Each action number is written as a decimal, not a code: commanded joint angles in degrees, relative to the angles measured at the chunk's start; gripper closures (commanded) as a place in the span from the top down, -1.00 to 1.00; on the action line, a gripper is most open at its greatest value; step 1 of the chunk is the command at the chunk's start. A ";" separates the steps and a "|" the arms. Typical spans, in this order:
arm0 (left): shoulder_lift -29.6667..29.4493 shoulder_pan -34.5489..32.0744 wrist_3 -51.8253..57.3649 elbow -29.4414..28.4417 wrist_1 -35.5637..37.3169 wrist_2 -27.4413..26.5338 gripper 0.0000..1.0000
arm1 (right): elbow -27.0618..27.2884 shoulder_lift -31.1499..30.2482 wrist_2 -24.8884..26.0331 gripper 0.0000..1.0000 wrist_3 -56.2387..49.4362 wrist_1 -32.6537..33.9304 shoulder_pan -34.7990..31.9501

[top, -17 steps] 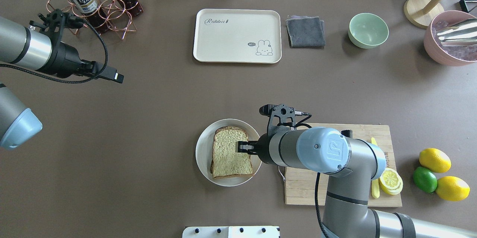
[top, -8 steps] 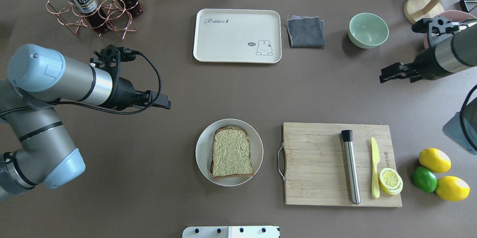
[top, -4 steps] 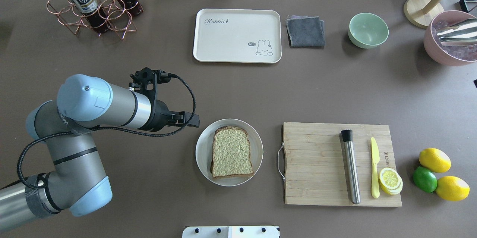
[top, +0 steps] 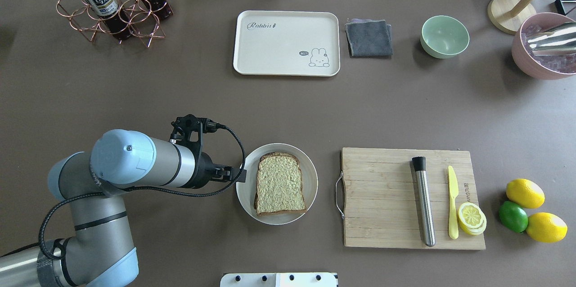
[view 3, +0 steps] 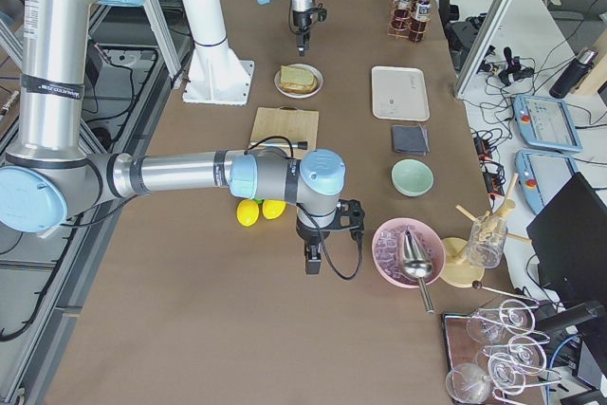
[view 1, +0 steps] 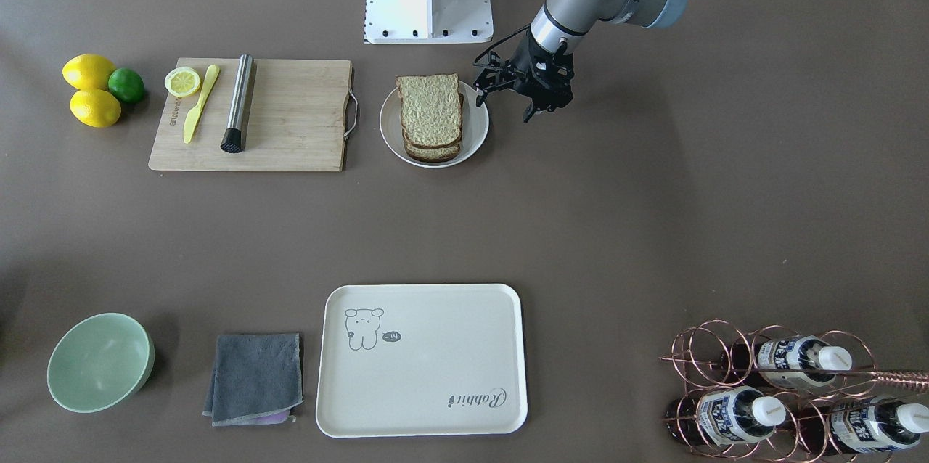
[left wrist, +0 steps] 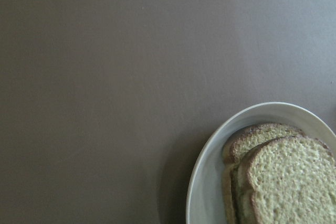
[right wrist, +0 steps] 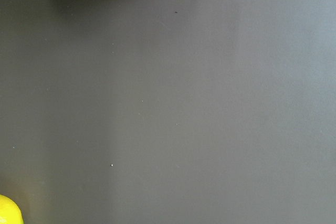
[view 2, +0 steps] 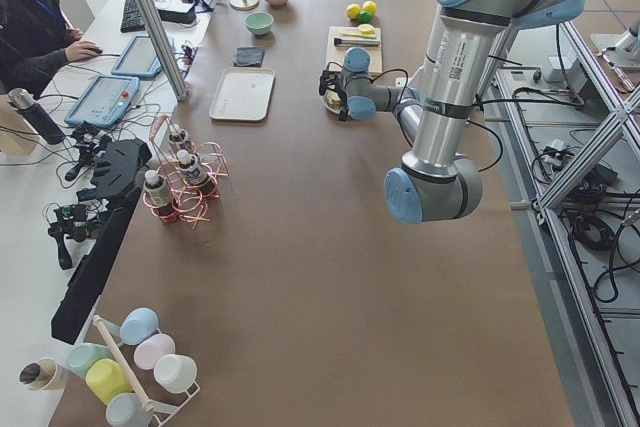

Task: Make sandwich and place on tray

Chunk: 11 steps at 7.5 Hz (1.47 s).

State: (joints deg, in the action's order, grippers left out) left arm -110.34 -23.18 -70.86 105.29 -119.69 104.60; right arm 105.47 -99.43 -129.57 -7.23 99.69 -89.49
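Note:
The sandwich [top: 280,183] is a stack of speckled brown-crusted bread slices on a round white plate [top: 245,192]. No egg shows between them. It also shows in the front view [view 1: 430,111] and at the lower right of the left wrist view [left wrist: 283,182]. My left gripper [top: 240,174] is low at the plate's left rim, pointing at the sandwich and apart from it; I cannot tell whether it is open. The cream tray [top: 285,44] lies bare at the far middle. My right gripper [view 3: 310,263] hangs over the table near the pink bowl; I cannot tell its state.
A wooden cutting board [top: 382,197] right of the plate carries a steel rod [top: 424,201], a yellow knife [top: 452,201] and lemon slices [top: 471,217]. A grey cloth [top: 369,37] and green bowl [top: 444,36] sit beside the tray. A bottle rack [top: 112,3] stands far left.
My right gripper let go of the top bread slice and withdrew to the right, out of the overhead view. My left arm swung in from the far left to the plate's left rim.

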 commanded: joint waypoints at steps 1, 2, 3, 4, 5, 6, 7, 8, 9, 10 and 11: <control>0.04 2.87 -0.24 -0.96 -0.45 -2.47 0.94 | -0.18 -0.85 -0.07 1.00 -1.91 1.29 -1.48; -0.31 3.39 -0.24 -2.27 -0.63 -2.47 0.91 | -0.18 -0.94 -0.07 1.00 -1.91 1.29 -1.48; -0.40 3.40 -0.15 -2.89 -1.59 -2.47 0.83 | -0.18 -1.29 -0.16 1.00 -1.91 1.03 -1.57; -0.49 3.40 -0.24 -3.33 -2.38 -2.47 0.69 | -0.18 -1.29 -0.16 1.00 -1.91 1.03 -1.57; -0.58 3.40 -0.06 -3.51 -2.47 -2.39 0.21 | -0.18 -1.21 -0.42 1.00 -1.91 0.94 -1.65; -0.66 3.40 -0.06 -3.51 -2.48 -2.39 -0.06 | -0.18 -1.20 -0.33 1.00 -1.91 0.94 -1.65; -0.58 3.40 -0.06 -3.51 -2.48 -2.39 -0.13 | -0.18 -1.20 -0.51 1.00 -1.83 0.94 -1.65; -0.66 3.40 -0.06 -3.60 -2.48 -2.39 -0.13 | -0.18 -1.20 -0.77 1.00 -1.83 0.94 -1.65; -0.66 3.40 -0.06 -3.60 -2.91 -2.39 -0.13 | -0.18 -1.20 -0.77 1.00 -1.83 0.94 -1.65; -0.66 3.40 -0.06 -4.03 -4.39 -2.39 -0.13 | -0.18 -1.20 -0.77 1.00 -1.83 0.94 -1.65; -0.84 3.40 -0.15 -4.56 -5.28 -2.39 -0.14 | -0.18 -1.20 -0.77 1.00 -1.83 0.94 -1.65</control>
State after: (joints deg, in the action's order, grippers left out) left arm -111.02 -19.77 -70.93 101.44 -123.34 102.22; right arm 105.29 -100.64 -130.32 -9.05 100.64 -91.14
